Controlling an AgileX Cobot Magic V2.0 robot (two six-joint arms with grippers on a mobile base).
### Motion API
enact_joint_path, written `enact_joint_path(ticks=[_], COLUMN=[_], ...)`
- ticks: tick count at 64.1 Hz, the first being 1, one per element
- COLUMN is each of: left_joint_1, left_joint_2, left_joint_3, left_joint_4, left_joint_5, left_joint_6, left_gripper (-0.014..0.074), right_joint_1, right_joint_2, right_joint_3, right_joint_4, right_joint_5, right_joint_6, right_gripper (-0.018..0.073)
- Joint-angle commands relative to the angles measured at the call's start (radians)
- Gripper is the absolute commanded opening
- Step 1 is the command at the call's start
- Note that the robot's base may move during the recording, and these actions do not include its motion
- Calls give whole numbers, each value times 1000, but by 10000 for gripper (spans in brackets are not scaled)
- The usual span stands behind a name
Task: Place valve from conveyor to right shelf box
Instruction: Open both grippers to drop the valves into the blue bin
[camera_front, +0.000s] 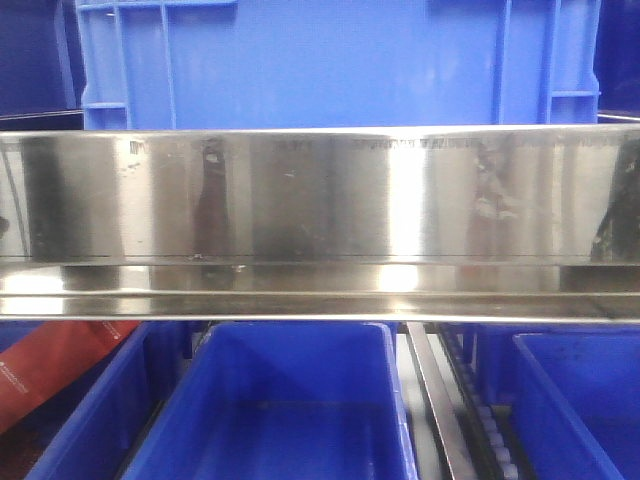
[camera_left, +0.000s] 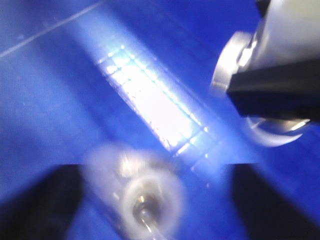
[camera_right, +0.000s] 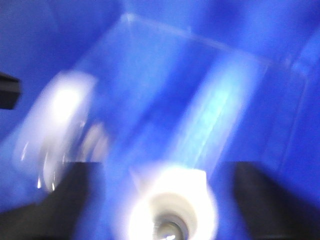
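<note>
Both wrist views look down into a blue box (camera_left: 50, 100) (camera_right: 165, 70) and both are blurred. In the left wrist view a pale round valve (camera_left: 150, 200) smears across the gap of my left gripper (camera_left: 155, 200). Its dark fingers (camera_left: 45, 200) stand wide apart, with blue floor showing beside the valve. At the upper right a second metal valve (camera_left: 232, 60) lies against a black finger of the other arm. My right gripper (camera_right: 167, 200) is also spread wide, with a white valve (camera_right: 172, 210) in the gap, clear of the fingers (camera_right: 255, 200). The conveyor is in the front view.
The front view shows the shiny steel side of the conveyor with a blue crate (camera_front: 330, 60) above it. Below stand blue bins (camera_front: 280, 400) (camera_front: 580, 400), with a red item (camera_front: 50, 370) at the left. Neither gripper appears there. Another blurred valve (camera_right: 60, 120) lies left in the right wrist view.
</note>
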Motion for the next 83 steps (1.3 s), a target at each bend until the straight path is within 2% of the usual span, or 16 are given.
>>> enact_joint_path(ticks=[1,11,19,24,41,44,48,57,66,73,83], left_joint_1=[-3,-3,-3,0,34,46,63,70,70,70,70], left_joint_2=[-16,-47,-100,-145,-314,-346,-385,-490,-641,-773,-975], left_joint_3=[-11,-11,-11,-11,-11,-11,-6,92,317,534,825], left_joint_4=[-10,-8,-6,-6,3,13,52,213,309,309,309], left_joint_5=[7,28,31,35,80,88,113,122,-59,-219,-422], left_joint_6=[3,1,1,1,-11,-32,-93,-169,-257,-279,-302], left_gripper=[589,556,484,376,-111,-111,-111,-111,-111,-111,-111], right_joint_1=[0,0,0,0,0,0,0,0,0,0,0], right_joint_2=[-32,-83,-149,-193,-373,-404,-441,-519,-616,-712,-896], right_joint_3=[-9,-10,-10,-10,-8,-8,-7,22,165,337,636], right_joint_4=[3,5,5,5,1,-22,-54,-133,-165,-165,-165], right_joint_5=[-10,-11,-11,-11,0,20,40,30,-23,-96,-286], right_joint_6=[-6,-6,-6,-6,-6,-6,-6,41,44,44,44], right_gripper=[571,538,450,361,-113,-169,-153,-154,-154,-154,-154])
